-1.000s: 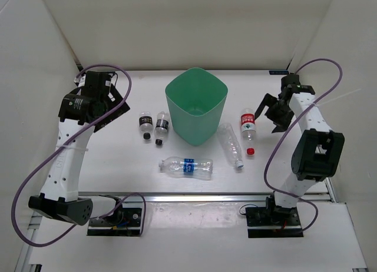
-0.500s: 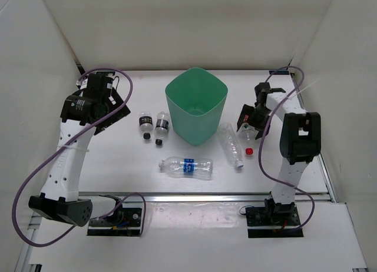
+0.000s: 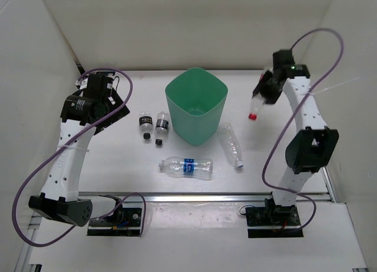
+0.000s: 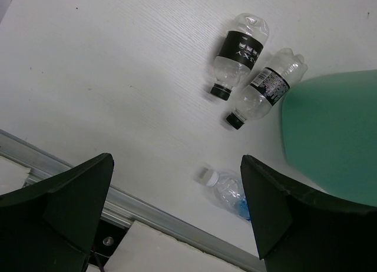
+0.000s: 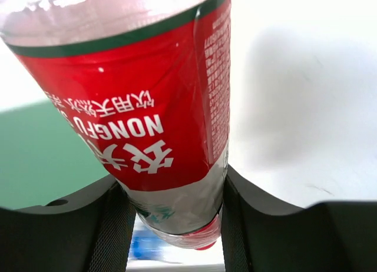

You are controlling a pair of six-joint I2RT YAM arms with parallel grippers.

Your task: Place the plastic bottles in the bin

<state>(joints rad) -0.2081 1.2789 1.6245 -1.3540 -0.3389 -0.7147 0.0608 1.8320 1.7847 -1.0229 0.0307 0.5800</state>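
My right gripper (image 3: pixel 263 95) is shut on the red-labelled bottle (image 5: pixel 147 107), lifted off the table to the right of the mint-green bin (image 3: pixel 196 105), red cap (image 3: pixel 252 115) hanging down. Two short black-labelled bottles (image 3: pixel 145 122) (image 3: pixel 162 125) lie left of the bin, and both show in the left wrist view (image 4: pixel 238 50) (image 4: pixel 266 87). An unlabelled bottle (image 3: pixel 230 145) lies right of the bin's base. The blue-labelled bottle (image 3: pixel 187 166) lies in front of the bin. My left gripper (image 4: pixel 177 210) stands open high above the table's left side, holding nothing.
A metal rail (image 3: pixel 200 196) runs along the table's near edge. White walls enclose the table at the left, back and right. The bin's wall (image 4: pixel 330 136) fills the right of the left wrist view.
My right gripper came down on the red-labelled bottle, shut on it and lifted it up toward the back right. The left arm has barely moved.
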